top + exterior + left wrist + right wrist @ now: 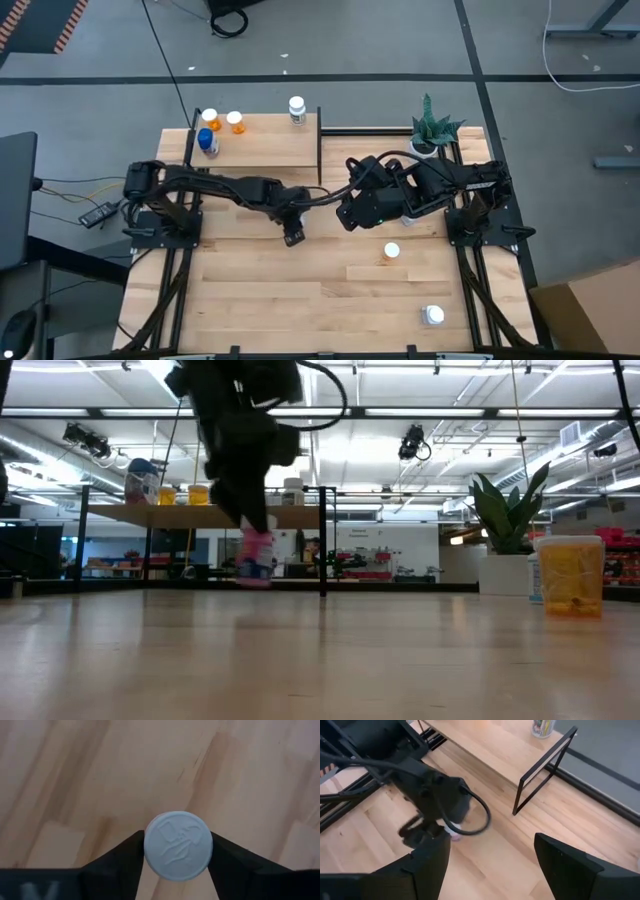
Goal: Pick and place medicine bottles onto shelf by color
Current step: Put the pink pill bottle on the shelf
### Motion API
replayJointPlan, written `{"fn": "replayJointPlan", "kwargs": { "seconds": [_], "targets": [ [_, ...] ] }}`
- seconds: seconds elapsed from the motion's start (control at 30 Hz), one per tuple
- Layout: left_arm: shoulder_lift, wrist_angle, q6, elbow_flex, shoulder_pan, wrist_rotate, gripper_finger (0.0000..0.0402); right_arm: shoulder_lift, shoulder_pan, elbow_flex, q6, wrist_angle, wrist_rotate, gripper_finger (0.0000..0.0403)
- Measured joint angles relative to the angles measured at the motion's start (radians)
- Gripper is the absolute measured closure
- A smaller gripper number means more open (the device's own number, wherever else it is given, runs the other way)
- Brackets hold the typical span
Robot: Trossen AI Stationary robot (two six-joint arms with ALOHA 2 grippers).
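Note:
My left gripper [293,236] is over the middle of the table, shut on a white-capped medicine bottle [177,846] with a pale pinkish body [256,558]. My right gripper [492,865] hangs open higher up, to the right of it [352,208], holding nothing. The shelf [262,150] stands at the far left and carries two orange bottles [212,118], [236,122], a blue one [208,142] and a white one [297,110], all standing on their bases. Two more white-capped bottles [392,251], [433,316] stand on the table at the right. My left gripper pinches the bottle at its white cap's rim [150,851] between the two fingers, one on each side. The fingers come from above, slanting down. The bottle hangs upright below them, its base [256,584] close to the tabletop; whether it is clear of the wood I cannot tell.
A white pot with a green spiky plant [432,130] stands at the far right. The shelf's black frame leg [540,775] rises just right of the held bottle. An orange bottle [570,575] stands near the low camera at the right. Bare planks lie in front of both arms.

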Motion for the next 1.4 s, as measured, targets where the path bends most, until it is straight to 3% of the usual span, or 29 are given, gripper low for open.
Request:
{"fn": "replayJointPlan", "kwargs": {
  "seconds": [0.17,0.43,0.67,0.8,0.93,1.07,1.23,1.4],
  "targets": [
    [-0.101,-0.086,-0.05,0.0,0.01,-0.001,0.0225,0.0,-0.001,0.0,-0.018,0.0,0.026,0.0107],
    [-0.241,-0.189,-0.213,0.0,0.011,-0.073,0.02,0.0,-0.001,0.0,-0.026,0.0,0.03,0.0107],
    [-0.337,-0.305,-0.301,0.0,0.018,-0.154,0.0223,0.0,-0.001,0.0,-0.037,0.0,0.03,0.0107],
    [-0.395,-0.342,-0.361,0.0,0.036,-0.156,0.0214,0.0,-0.001,0.0,-0.049,0.0,0.036,0.0107],
    [-0.448,-0.393,-0.438,0.0,0.069,-0.158,0.0197,0.0,-0.003,0.0,-0.062,0.001,0.038,0.0107],
    [-0.496,-0.431,-0.465,0.0,0.115,-0.193,0.0208,0.0,-0.01,0.0,-0.076,0.0,0.04,0.0107],
    [-0.571,-0.452,-0.462,0.001,0.197,-0.207,0.0224,0.0,-0.02,0.0,-0.118,0.001,0.04,0.0107],
    [-0.61,-0.558,-0.391,0.025,0.289,-0.237,0.021,0.0,-0.037,0.0,-0.156,0.003,0.04,0.0107]
  ]
}}
